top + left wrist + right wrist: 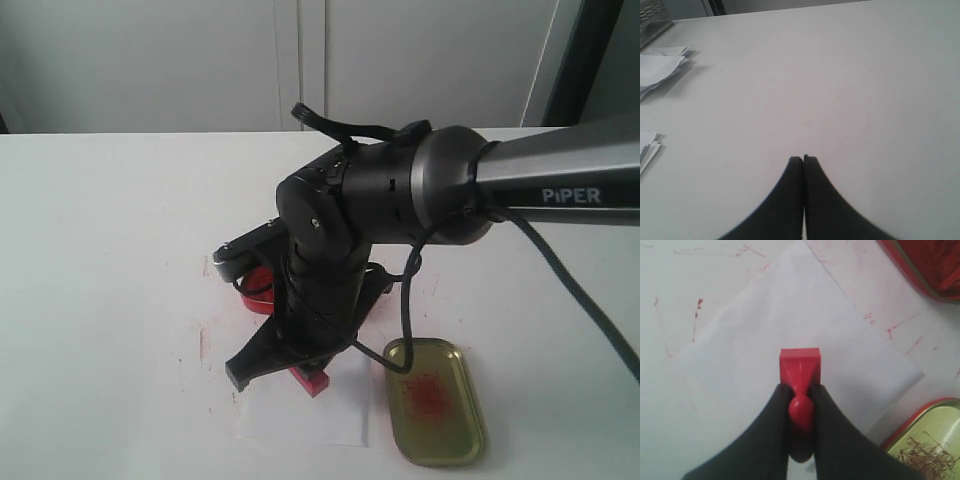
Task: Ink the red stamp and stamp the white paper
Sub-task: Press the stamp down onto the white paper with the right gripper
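**Right gripper (800,388) holds red stamp (800,362) over white paper (765,330): stamping step**

Jaws are closed partway and pinch the stamp's knob handle from both sides, square base pointing down. The base sits over the middle of the paper. Can't tell if it touches the sheet or hangs just above it. No print is visible on the paper around the base.

The paper lies flat on the desk (100,250), well away from the far edge. The gold lid (435,400) with a red smear sits just beside it. The open red ink tin (925,265) is next to the paper on the far-edge side. Red smudges mark the desk around the sheet.

Likely step: inking done, print pending. Next move calls for a straight push down with the base flat, then a clean vertical lift so the sheet doesn't drag.

The left gripper (803,159) is closed with nothing in it, over bare desk near loose paper scraps (660,67).
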`<state>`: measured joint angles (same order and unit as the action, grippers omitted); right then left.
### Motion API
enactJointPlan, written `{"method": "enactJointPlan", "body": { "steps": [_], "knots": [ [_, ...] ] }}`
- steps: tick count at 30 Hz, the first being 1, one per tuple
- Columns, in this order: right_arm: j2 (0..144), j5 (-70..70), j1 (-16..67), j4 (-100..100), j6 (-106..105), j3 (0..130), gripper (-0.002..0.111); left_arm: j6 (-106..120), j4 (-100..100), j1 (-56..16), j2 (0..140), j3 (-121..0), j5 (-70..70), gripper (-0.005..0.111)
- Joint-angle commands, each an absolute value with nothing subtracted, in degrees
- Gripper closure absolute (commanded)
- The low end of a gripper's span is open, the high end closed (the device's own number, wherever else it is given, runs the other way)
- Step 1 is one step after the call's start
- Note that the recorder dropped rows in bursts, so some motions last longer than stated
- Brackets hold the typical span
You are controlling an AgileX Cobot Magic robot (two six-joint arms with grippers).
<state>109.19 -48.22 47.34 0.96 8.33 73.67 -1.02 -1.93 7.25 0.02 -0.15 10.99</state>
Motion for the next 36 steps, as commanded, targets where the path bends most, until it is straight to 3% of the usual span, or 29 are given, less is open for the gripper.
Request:
{"method": "enactJointPlan", "body": {
  "steps": [1,36],
  "knots": [
    [109.1,-47.7,47.5,0.9,7.7,73.6,0.108,-1.2,-1.8,7.2,0.0,0.0,10.8,0.107],
    [111.0,-45.6,47.5,0.6,7.7,73.2,0.108,-1.2,-1.8,7.2,0.0,0.0,10.8,0.107]
  ]
}}
